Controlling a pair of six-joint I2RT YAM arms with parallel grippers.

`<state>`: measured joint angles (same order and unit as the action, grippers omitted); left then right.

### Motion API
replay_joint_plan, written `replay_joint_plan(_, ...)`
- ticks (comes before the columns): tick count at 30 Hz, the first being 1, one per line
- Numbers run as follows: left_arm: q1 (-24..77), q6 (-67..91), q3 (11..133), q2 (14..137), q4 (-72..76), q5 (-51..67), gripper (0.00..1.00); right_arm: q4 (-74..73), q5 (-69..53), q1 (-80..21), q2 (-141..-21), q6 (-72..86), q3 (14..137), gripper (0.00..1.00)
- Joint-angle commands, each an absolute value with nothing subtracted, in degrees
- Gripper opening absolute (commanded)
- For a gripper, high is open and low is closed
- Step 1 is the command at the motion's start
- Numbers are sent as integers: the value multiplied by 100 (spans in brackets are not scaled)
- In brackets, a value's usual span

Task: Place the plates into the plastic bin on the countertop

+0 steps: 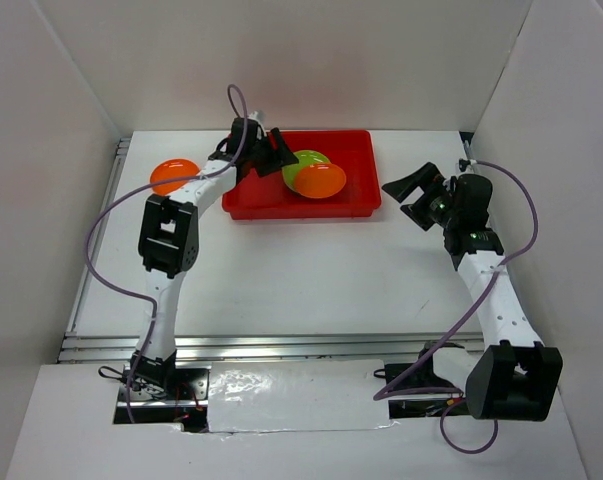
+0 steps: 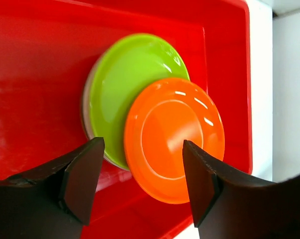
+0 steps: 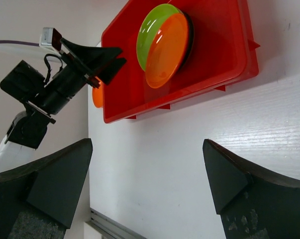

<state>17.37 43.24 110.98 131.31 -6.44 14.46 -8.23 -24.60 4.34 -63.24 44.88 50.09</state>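
Top external view, from the left: one loose orange plate (image 1: 171, 176) sits on the counter (image 1: 281, 280) near the red bin (image 1: 301, 213), with my left arm passing beside it. My left claw (image 1: 274, 150) hovers over the bin's left part, jaws well apart and holding nothing. The left wrist view shows a second orange plate (image 2: 174, 139) lying below it, overlapping a lime green plate (image 2: 125, 84) inside the bin. Further right, the right claw (image 1: 406, 200) hangs wide open and empty above the counter, just beside the bin. I judge this drop finished. Next I need to lift the left claw clear, swing left and grip the loose orange plate by its rim.
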Motion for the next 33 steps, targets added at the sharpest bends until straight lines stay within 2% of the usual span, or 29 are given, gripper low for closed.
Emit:
replay_joint_plan(1,1635,4297,11127,12630,-439,959,77,-598,-2645,475,-6170,4456,4966,100)
replay_joint_plan(8,1599,4026,11022,12078,-869,47,83,-554,-2637,396,-6389,4438,5045,100)
replay_joint_plan(10,1635,3894,10785,11525,-1212,-700,99,-536,-2558,334,-6486,4421,5080,100)
replay_joint_plan(11,1574,3937,10688,11148,-1343,-1347,99,-519,-2549,256,-6547,4421,5097,100)
replay_joint_plan(14,1040,4305,10450,10820,-1940,-1757,99,-379,-2592,115,-6679,4456,5098,100)
replay_joint_plan(18,10,5341,9926,10819,-2593,-1408,99,-132,-2654,-148,-6732,4509,5001,100)
replay_joint_plan(22,-1017,5362,9001,10880,-1593,-628,99,-26,-2777,-360,-6907,4491,5027,100)
replay_joint_plan(27,-1423,5168,8728,11583,-521,140,94,-26,-2909,-536,-7093,4403,5106,100)
replay_joint_plan(33,-1617,5150,9009,12260,-483,229,90,62,-2944,-721,-7242,4228,5256,100)
